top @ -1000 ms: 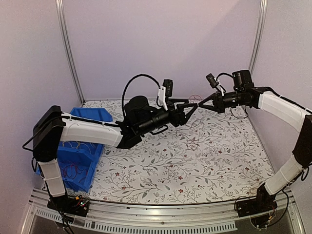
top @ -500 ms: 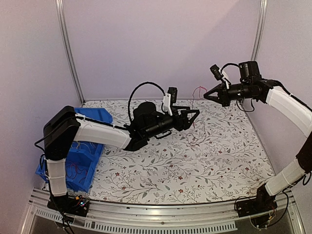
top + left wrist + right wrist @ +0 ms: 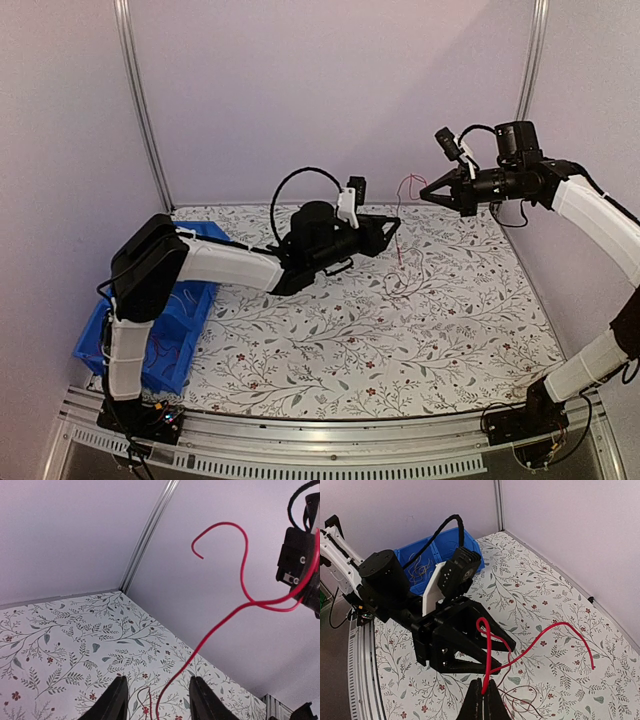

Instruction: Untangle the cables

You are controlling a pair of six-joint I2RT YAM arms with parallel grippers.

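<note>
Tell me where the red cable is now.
In the top view, the red cable hangs right of centre, from the shut right gripper down past the left gripper towards the table.

A blue bin (image 3: 196, 312) sits at lower left of the top view. The floral-patterned table (image 3: 400, 340) fills the centre

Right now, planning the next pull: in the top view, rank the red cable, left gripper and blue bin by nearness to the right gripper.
1. red cable: pinched in the right gripper.
2. left gripper: mid-table, open.
3. blue bin: far left.
</note>
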